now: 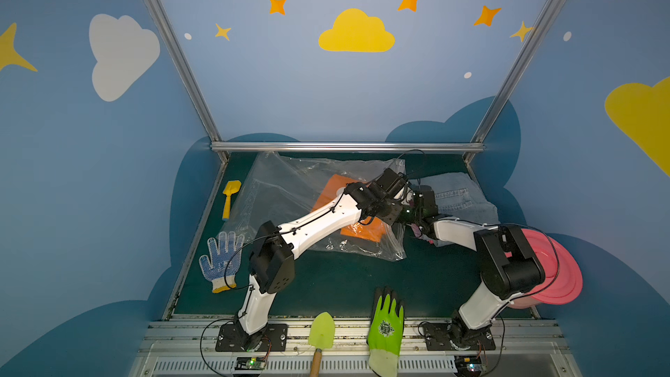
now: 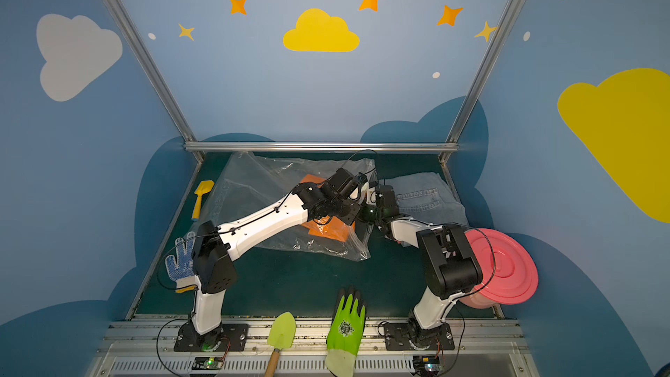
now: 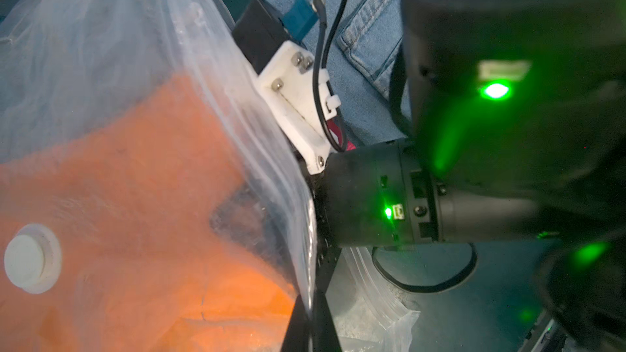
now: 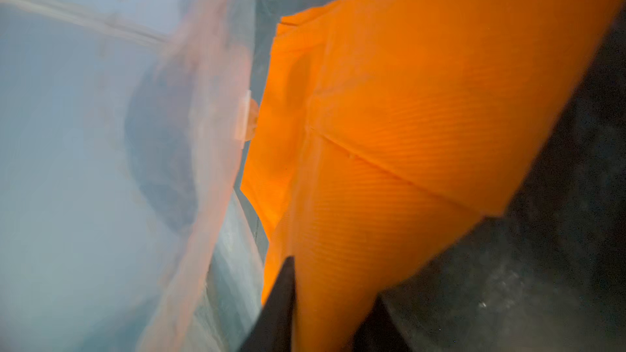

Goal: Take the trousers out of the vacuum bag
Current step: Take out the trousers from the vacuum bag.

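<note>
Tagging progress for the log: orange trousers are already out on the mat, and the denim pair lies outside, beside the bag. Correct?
One thing is off. The orange trousers are not out on the mat. They are inside the vacuum bag, seen through the clear plastic in both top views and in the left wrist view. The denim pair does lie outside, beside the bag.

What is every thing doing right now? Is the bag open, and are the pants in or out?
left gripper, shut, pinching the bag's edge
vacuum bag, open on the side towards the right arm
right gripper, inside the bag, jaws either side of the orange cloth; grip unclear
orange trousers, folded, inside the bag
denim trousers, out of the bag, lying on the table
</note>
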